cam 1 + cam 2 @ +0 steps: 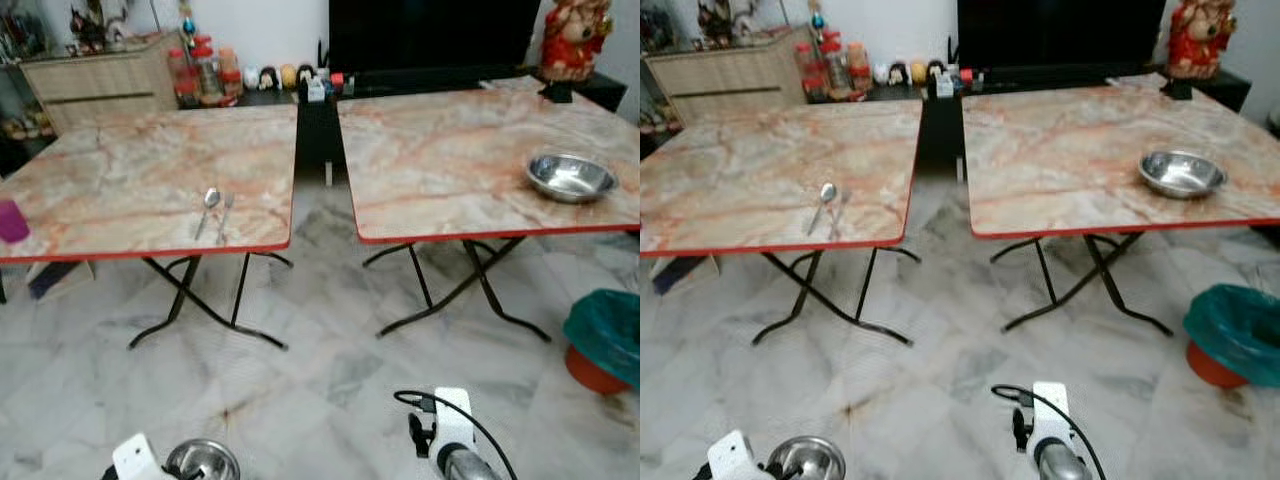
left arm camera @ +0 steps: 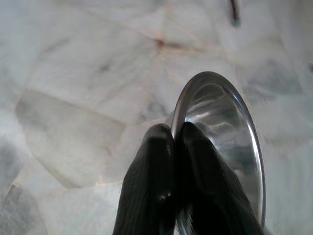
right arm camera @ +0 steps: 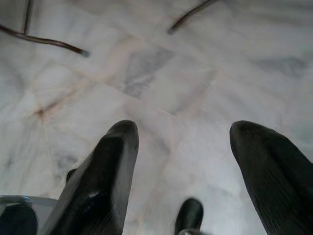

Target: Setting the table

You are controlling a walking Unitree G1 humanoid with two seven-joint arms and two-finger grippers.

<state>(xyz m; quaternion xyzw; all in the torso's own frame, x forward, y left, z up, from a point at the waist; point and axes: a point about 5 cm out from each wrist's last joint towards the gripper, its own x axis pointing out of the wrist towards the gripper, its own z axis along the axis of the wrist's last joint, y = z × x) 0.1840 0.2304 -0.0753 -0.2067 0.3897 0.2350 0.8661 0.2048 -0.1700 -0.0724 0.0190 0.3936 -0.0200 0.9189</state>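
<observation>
Two marble-topped folding tables stand ahead: the left table (image 1: pixel 120 170) carries a spoon (image 1: pixel 208 205) and a fork (image 1: pixel 225 212) near its front edge, and the right table (image 1: pixel 450 150) holds a steel bowl (image 1: pixel 570 176). My left gripper (image 2: pixel 177 142) is shut on the rim of a second steel bowl (image 2: pixel 225 122), held low over the floor; that bowl (image 1: pixel 202 460) also appears at the bottom of the left eye view. My right gripper (image 3: pixel 183 142) hangs open above the floor, holding nothing.
A purple cup (image 1: pixel 12 220) sits at the left table's left edge. A teal-lined orange bin (image 1: pixel 606 345) stands on the floor at the right. Behind the tables are a wooden cabinet (image 1: pixel 100 80), jars (image 1: pixel 205 72), a dark TV (image 1: pixel 430 35) and a red figurine (image 1: pixel 575 35). A gap separates the tables.
</observation>
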